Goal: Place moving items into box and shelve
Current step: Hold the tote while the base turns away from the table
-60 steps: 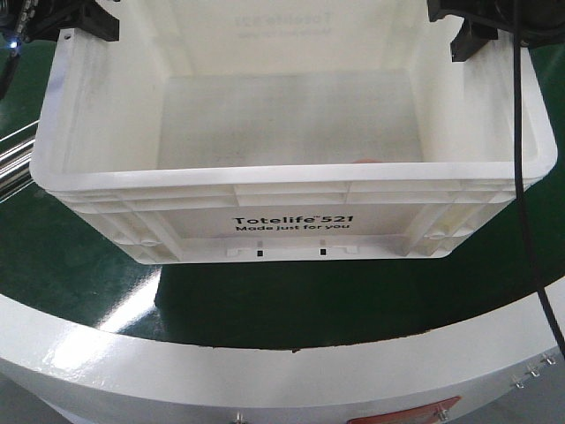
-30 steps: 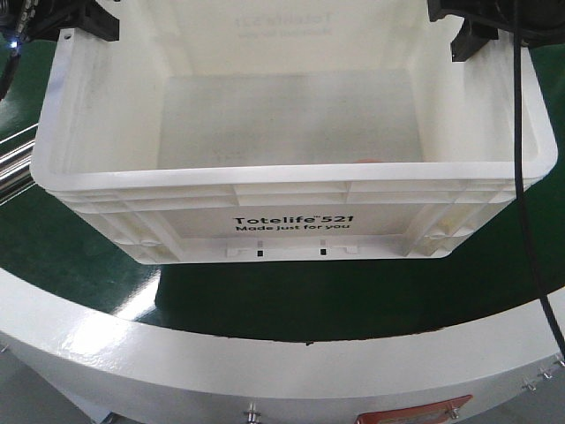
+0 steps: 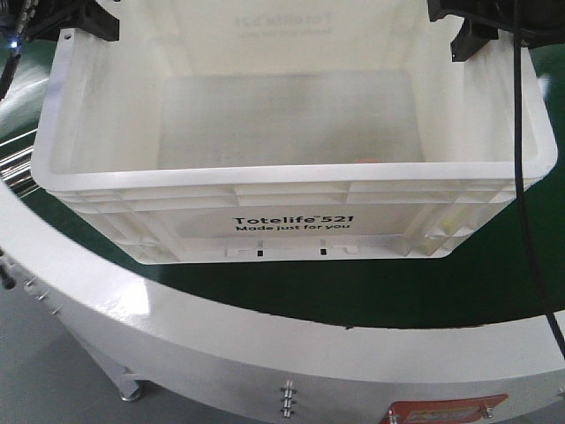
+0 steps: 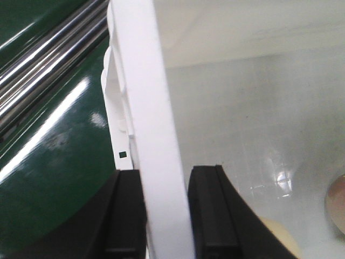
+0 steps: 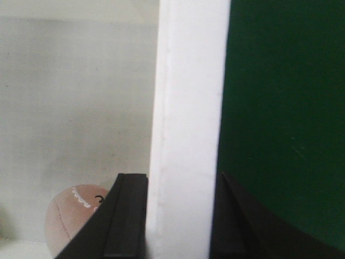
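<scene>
The white box (image 3: 291, 199) marked "Totelife 521" fills the front view. My left gripper (image 3: 84, 22) is shut on its left rim and my right gripper (image 3: 468, 31) on its right rim. In the left wrist view the box rim (image 4: 156, 124) runs between the black fingers of the left gripper (image 4: 164, 216). A pale cream ball (image 4: 277, 234) and a pinkish-brown ball (image 4: 337, 202) lie on the box floor. In the right wrist view the right gripper (image 5: 180, 216) clamps the box wall (image 5: 188, 108), with the pinkish-brown ball (image 5: 70, 216) inside beside the inner finger.
A round green table with a broad white rim (image 3: 221, 327) lies under and in front of the box. Chrome bars (image 4: 48, 59) run along the left. A black cable (image 3: 521, 177) hangs down the right side. Grey floor (image 3: 35, 371) shows at the lower left.
The green table and its white rim have slid upward in the front view, showing floor at the lower left. The box keeps its place between both grippers.
</scene>
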Controlling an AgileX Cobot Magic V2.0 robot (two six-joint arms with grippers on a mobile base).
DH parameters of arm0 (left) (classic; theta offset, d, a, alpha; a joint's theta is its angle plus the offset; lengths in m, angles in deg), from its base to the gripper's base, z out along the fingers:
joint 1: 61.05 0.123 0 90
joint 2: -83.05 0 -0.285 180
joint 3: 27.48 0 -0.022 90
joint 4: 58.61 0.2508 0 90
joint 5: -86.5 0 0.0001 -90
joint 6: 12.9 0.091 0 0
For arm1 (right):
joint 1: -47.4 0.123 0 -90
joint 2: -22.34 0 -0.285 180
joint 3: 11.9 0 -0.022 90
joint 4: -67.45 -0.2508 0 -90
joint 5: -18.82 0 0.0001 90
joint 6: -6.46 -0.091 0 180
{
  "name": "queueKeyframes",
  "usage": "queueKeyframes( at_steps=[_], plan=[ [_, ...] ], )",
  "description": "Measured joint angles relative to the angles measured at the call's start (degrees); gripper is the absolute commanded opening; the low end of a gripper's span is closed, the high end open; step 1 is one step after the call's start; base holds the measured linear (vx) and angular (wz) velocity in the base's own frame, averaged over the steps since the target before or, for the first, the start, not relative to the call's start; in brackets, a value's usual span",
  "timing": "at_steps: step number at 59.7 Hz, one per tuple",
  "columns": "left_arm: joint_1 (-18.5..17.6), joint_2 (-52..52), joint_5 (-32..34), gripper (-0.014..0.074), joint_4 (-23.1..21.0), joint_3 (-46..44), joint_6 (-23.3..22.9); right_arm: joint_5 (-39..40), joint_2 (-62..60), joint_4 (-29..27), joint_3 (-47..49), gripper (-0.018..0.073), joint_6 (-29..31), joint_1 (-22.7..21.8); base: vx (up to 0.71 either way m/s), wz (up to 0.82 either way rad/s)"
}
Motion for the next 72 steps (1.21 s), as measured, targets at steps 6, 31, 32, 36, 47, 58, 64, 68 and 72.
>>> queueKeyframes(
  at_steps=[6, 31, 32, 36, 47, 58, 64, 68, 72],
  plan=[
    [0.0, 0.0, 0.0, 0.0, 0.0, 0.0, 0.0, 0.0, 0.0, 0.0, 0.0, -0.0005, 0.0, 0.0, -0.07, 0.29],
    [0.0, 0.0, 0.0, 0.0, 0.0, 0.0, 0.0, 0.0, 0.0, 0.0, 0.0, -0.0005, 0.0, 0.0, -0.09, 0.34],
    [0.0, 0.0, 0.0, 0.0, 0.0, 0.0, 0.0, 0.0, 0.0, 0.0, 0.0, -0.0005, 0.0, 0.0, -0.1, 0.38],
    [0.0, 0.0, 0.0, 0.0, 0.0, 0.0, 0.0, 0.0, 0.0, 0.0, 0.0, -0.0005, 0.0, 0.0, -0.1, 0.38],
    [0.0, 0.0, 0.0, 0.0, 0.0, 0.0, 0.0, 0.0, 0.0, 0.0, 0.0, -0.0005, 0.0, 0.0, -0.1, 0.39],
    [0.0, 0.0, 0.0, 0.0, 0.0, 0.0, 0.0, 0.0, 0.0, 0.0, 0.0, -0.0005, 0.0, 0.0, -0.11, 0.41],
    [0.0, 0.0, 0.0, 0.0, 0.0, 0.0, 0.0, 0.0, 0.0, 0.0, 0.0, -0.0005, 0.0, 0.0, -0.11, 0.44],
    [0.0, 0.0, 0.0, 0.0, 0.0, 0.0, 0.0, 0.0, 0.0, 0.0, 0.0, -0.0005, 0.0, 0.0, -0.12, 0.45],
    [0.0, 0.0, 0.0, 0.0, 0.0, 0.0, 0.0, 0.0, 0.0, 0.0, 0.0, -0.0005, 0.0, 0.0, -0.12, 0.47]
  ],
)
